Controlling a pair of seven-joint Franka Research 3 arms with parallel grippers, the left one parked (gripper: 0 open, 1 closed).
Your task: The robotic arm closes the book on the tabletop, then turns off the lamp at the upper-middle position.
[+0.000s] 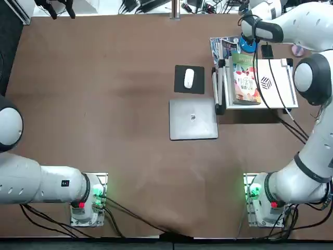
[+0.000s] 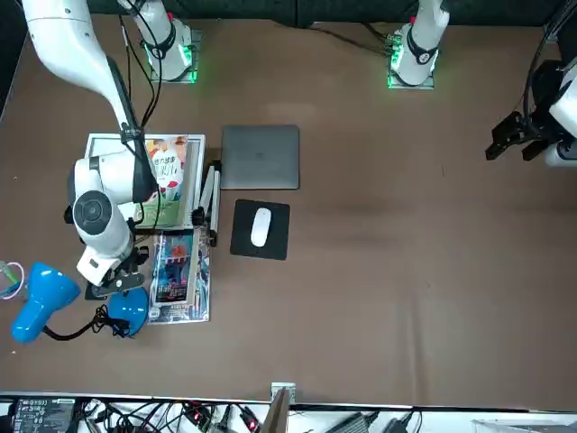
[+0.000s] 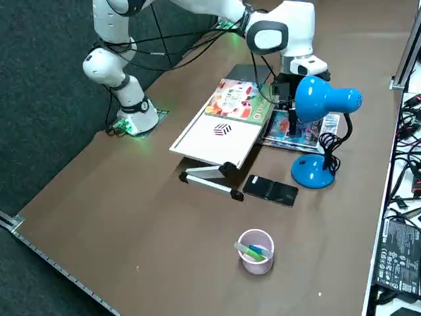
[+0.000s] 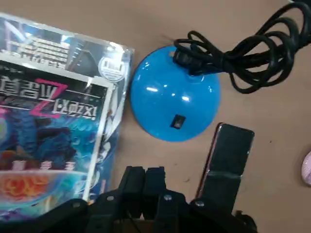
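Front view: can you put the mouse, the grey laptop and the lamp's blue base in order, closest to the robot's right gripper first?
The right gripper is over by the lamp.
1. Blue base: right beside it.
2. Mouse: on the dark pad, to the robot's left.
3. Laptop: also to the left, nearer the arms' bases.

This looks like a robot lab. Two big white robot arms (image 1: 317, 120) (image 1: 41, 182) are fixed to a wide brown bench (image 1: 130, 140). Lots of black wires (image 1: 140, 216) run along it. At the far side there is a messy white shelf (image 3: 411, 197) with more wires and small machine parts.
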